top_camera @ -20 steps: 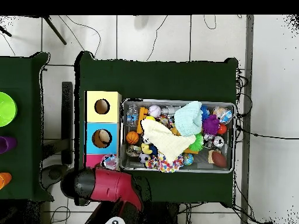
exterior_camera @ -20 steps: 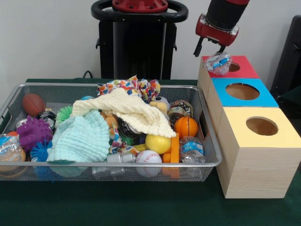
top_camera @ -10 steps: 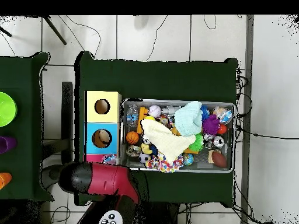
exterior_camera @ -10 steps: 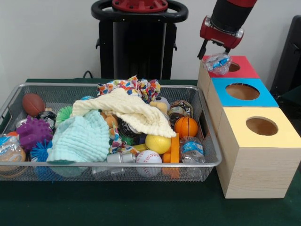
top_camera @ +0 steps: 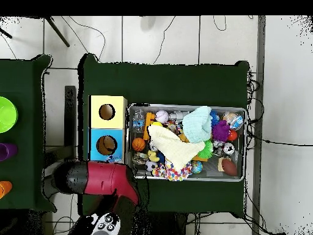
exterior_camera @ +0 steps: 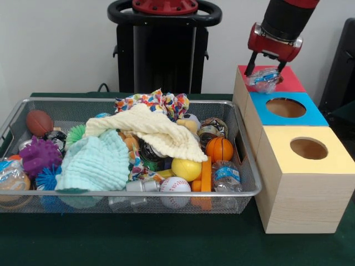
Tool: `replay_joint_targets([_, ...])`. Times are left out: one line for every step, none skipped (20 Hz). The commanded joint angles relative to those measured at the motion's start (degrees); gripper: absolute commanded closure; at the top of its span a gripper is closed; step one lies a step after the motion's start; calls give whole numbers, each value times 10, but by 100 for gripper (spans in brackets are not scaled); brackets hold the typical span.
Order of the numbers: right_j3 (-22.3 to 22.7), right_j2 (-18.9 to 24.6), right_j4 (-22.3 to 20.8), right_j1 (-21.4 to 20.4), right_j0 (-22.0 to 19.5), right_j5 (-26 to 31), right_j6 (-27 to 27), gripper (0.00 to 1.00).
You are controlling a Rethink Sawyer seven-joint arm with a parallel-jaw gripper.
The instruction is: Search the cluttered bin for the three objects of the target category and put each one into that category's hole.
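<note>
Red-topped wooden box (exterior_camera: pixel 288 81), the far one in the row of three, is mostly hidden in the overhead view by the red and black arm (top_camera: pixel 101 179); in the front view I see only part of its hole. The gripper (exterior_camera: pixel 265 69) hangs over that box, its two dark fingers (exterior_camera: pixel 249 64) spread to either side of a crumpled clear plastic bottle with a blue label (exterior_camera: pixel 264 78). I cannot tell whether the fingers touch the bottle. The bottle lies on the red top, at the left edge of the hole. I cannot read the writing on its label.

Next nearer stands the blue-topped wooden box (exterior_camera: pixel 308 118), then the yellow-topped wooden box (exterior_camera: pixel 333 160); I see nothing in their holes from the front.

Left of the boxes sits the wire mesh bin (exterior_camera: pixel 138 195). A cream waffle cloth (exterior_camera: pixel 152 128) and a mint green cloth (exterior_camera: pixel 97 160) cover much of its contents. Visible items include a second crumpled plastic bottle (exterior_camera: pixel 225 174) in the near right corner, a small orange basketball (exterior_camera: pixel 219 148), a yellow ball (exterior_camera: pixel 186 168), a white baseball (exterior_camera: pixel 175 185), a purple spiky ball (exterior_camera: pixel 39 155) and a brown toy football (exterior_camera: pixel 39 122).
</note>
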Motion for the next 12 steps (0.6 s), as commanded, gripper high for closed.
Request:
replay_joint_targets([-49, 39, -9, 9, -5, 40, 85, 0])
replay_joint_targets([-52, 38, -10, 9, -4, 43, 85, 0])
replay_joint_targets([-53, 38, -10, 8, -4, 44, 84, 0])
replay_joint_targets([-56, 37, -11, 8, -4, 48, 83, 0])
replay_joint_targets([-58, 38, -12, 8, -4, 49, 82, 0])
replay_joint_targets([-60, 38, -13, 8, -5, 50, 80, 0])
replay_joint_targets([-59, 38, -14, 7, -6, 49, 78, 0])
replay_joint_targets([-56, 40, -13, 6, -7, 46, 76, 0])
replay_joint_targets([-53, 41, -13, 5, -9, 42, 75, 0])
replay_joint_targets([-51, 41, -13, 5, -9, 39, 74, 0])
replay_joint_targets([-50, 41, -13, 5, -9, 37, 74, 0])
replay_joint_targets([-49, 42, -13, 5, -9, 35, 74, 0])
